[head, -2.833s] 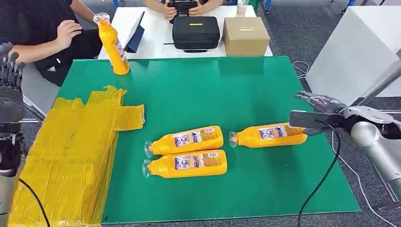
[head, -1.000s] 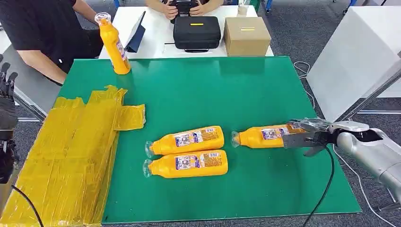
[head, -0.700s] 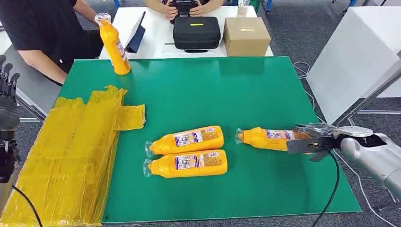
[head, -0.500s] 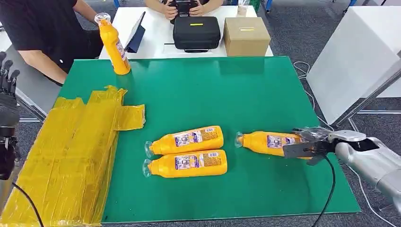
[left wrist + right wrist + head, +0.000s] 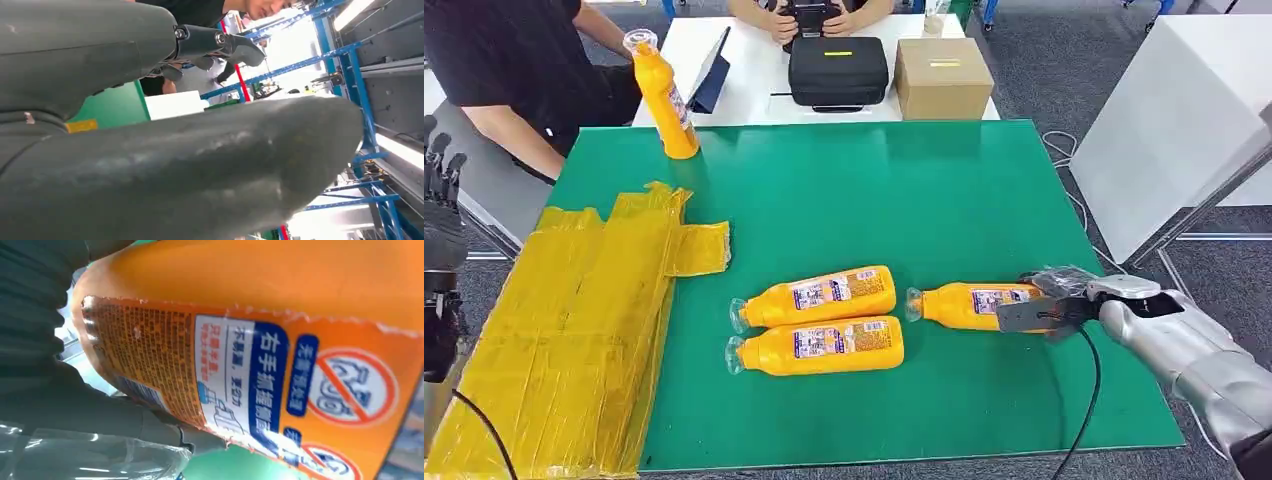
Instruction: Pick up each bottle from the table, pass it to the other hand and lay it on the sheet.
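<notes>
Right hand closing on the rightmost lying bottle

Head view: the right hand (image 5: 1064,305) wraps its fingers round the base of the orange plastic bottle (image 5: 969,305) lying near the right edge of the green surface (image 5: 874,190), base-first so the neck stays free for handover; the yellow plastic sheet (image 5: 574,320) waits left. Left wrist view: the left hand (image 5: 165,165) is raised, fingers apart, empty. Right wrist view: the label presses close against the palm.

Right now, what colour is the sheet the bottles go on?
Yellow. The sheet lies along the green table's left side, clearest in the head view.
</notes>
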